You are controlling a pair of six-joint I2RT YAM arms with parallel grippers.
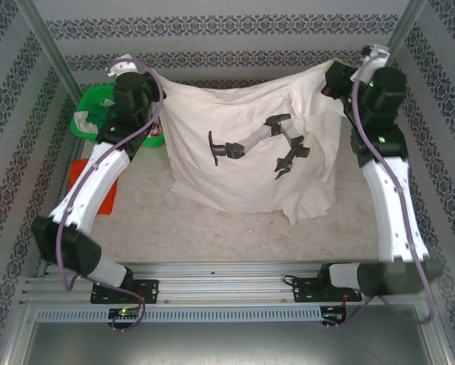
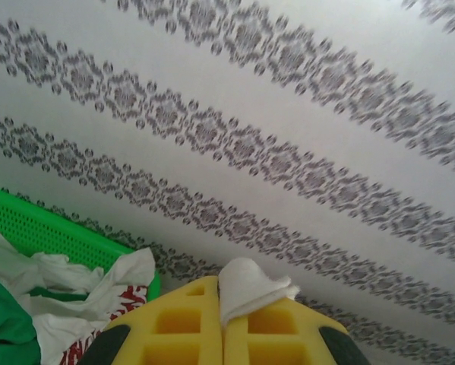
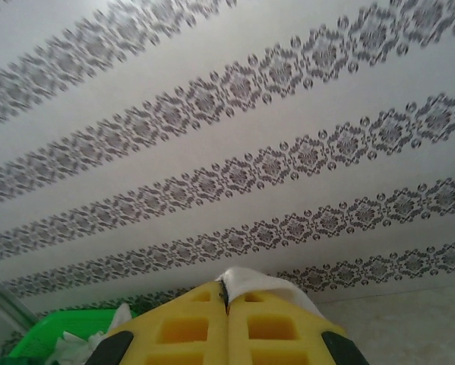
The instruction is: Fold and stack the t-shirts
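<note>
A large cream-white t-shirt (image 1: 242,144) with a dark print of a robot arm hangs spread out above the table. Both grippers hold it up by its top corners. My left gripper (image 1: 159,78) is shut on the left corner, and a tuft of white cloth (image 2: 251,283) sticks out between its yellow fingers (image 2: 189,323). My right gripper (image 1: 335,76) is shut on the right corner, with white cloth (image 3: 266,285) pinched at its tips. The shirt's lower hem rests on the tabletop. An orange-red t-shirt (image 1: 77,176) lies at the table's left edge, partly hidden under my left arm.
A green mesh basket (image 1: 90,103) stands at the back left behind my left arm, holding crumpled white and green cloth (image 2: 52,285). Patterned walls close in the back and sides. The speckled tabletop (image 1: 212,232) shows in front of the hanging shirt.
</note>
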